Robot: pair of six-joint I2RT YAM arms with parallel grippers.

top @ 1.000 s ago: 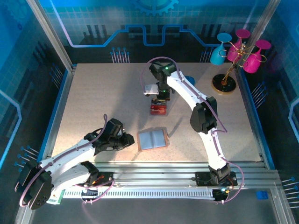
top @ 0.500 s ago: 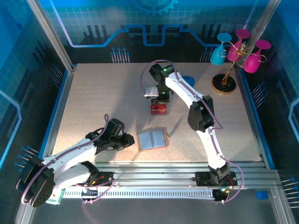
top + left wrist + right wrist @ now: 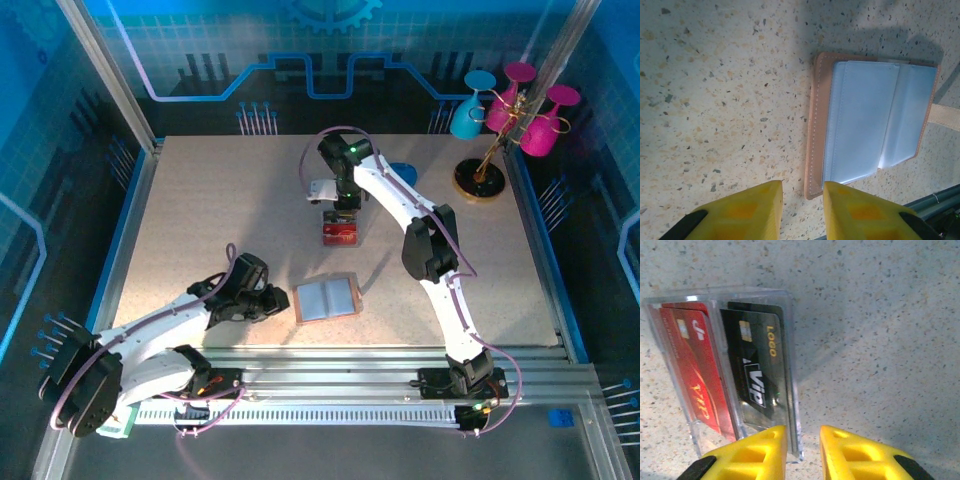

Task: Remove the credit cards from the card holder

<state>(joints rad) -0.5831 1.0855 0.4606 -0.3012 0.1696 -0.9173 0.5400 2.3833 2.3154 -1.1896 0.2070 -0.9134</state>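
1. Step, as I read it: the start of a card pick. The red card (image 3: 690, 365) and dark card (image 3: 757, 370) lie side by side in the clear box (image 3: 790, 295), which is the card holder (image 3: 860, 115)
2. Right gripper (image 3: 802, 450): fingers a little apart, nothing clamped, hovering at one corner of the box with the dark card just beside it
3. Left gripper (image 3: 802, 210): fingers slightly apart, empty, low at the wallet's brown rim corner (looks clear of it)
4. The wallet lies open, pale side up, near the left gripper and well apart from the right
5. Next: right goes down to the cards in the clear box to take one out
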